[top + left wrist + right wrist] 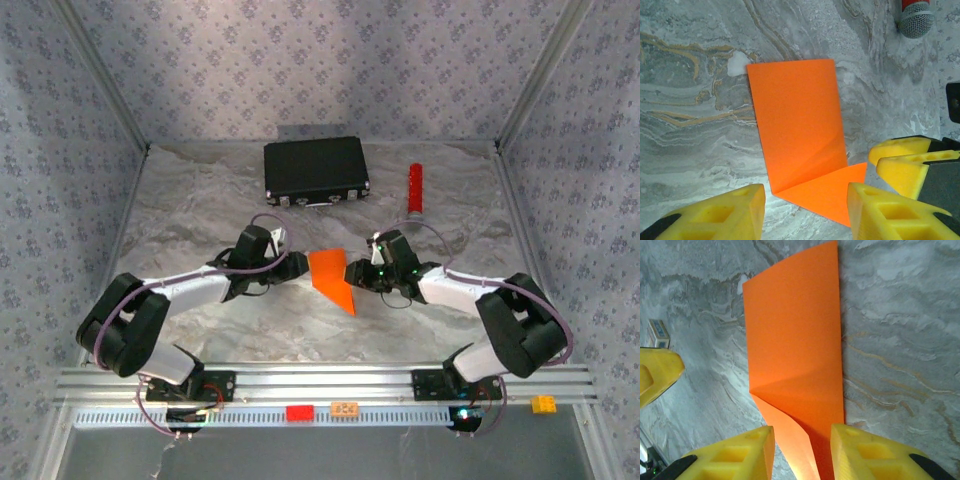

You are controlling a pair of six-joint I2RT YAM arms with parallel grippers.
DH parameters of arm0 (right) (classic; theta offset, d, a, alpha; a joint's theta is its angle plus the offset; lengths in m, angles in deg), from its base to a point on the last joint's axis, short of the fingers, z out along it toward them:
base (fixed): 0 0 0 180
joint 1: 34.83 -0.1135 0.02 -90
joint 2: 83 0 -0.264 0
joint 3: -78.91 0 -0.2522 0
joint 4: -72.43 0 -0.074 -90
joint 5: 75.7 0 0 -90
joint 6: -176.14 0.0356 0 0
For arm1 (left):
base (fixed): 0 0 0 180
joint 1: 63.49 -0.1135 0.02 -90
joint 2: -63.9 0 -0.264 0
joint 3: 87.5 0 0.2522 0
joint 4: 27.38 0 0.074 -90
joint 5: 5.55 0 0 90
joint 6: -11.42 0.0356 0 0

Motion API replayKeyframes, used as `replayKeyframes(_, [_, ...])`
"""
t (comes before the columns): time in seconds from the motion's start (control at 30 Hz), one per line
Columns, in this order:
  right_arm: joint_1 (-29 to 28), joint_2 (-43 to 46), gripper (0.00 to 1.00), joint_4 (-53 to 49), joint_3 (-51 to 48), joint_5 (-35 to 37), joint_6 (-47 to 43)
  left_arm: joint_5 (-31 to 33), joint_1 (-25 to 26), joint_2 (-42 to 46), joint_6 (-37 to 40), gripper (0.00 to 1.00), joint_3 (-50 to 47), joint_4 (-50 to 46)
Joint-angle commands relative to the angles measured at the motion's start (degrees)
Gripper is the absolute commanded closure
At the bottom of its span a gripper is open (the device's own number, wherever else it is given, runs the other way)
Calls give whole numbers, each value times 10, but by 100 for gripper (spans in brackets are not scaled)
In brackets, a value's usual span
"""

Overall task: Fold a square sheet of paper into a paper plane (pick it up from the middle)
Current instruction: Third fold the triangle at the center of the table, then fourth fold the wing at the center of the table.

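The square sheet of paper is bright orange and lies on the marbled table between both arms, creased into a shape that points toward the near right. In the left wrist view the paper has one corner folded into a triangle. My left gripper is open, its yellow fingers standing either side of that triangle. My right gripper is open too and straddles the paper where a flap lifts off the sheet. From above, the left gripper and right gripper flank the paper closely.
A black case lies at the back of the table, with a red cylinder to its right. Small coloured blocks sit on the front rail. Patterned walls and metal posts close in the sides.
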Motion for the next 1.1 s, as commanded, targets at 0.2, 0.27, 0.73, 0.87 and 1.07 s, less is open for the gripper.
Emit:
replayKeyframes(0.2, [9,-11,66,13,-15,-44,-37,-48,-4,-41,-14,54,15,25])
replayKeyframes(0.27, [10,-12,68,19,-20,-47,-37,-48,-5,-45,-16,54,18,28])
replayKeyframes(0.73, [18,-30,79,63,-35,-70,-32,-62,-4,-73,-31,54,25,45])
replayKeyframes(0.87, [19,-33,81,65,-35,-77,-35,-65,-4,-74,-33,54,25,46])
replayKeyframes(1.07, [25,-18,91,70,-44,-77,-36,-66,-4,-76,-36,52,30,44])
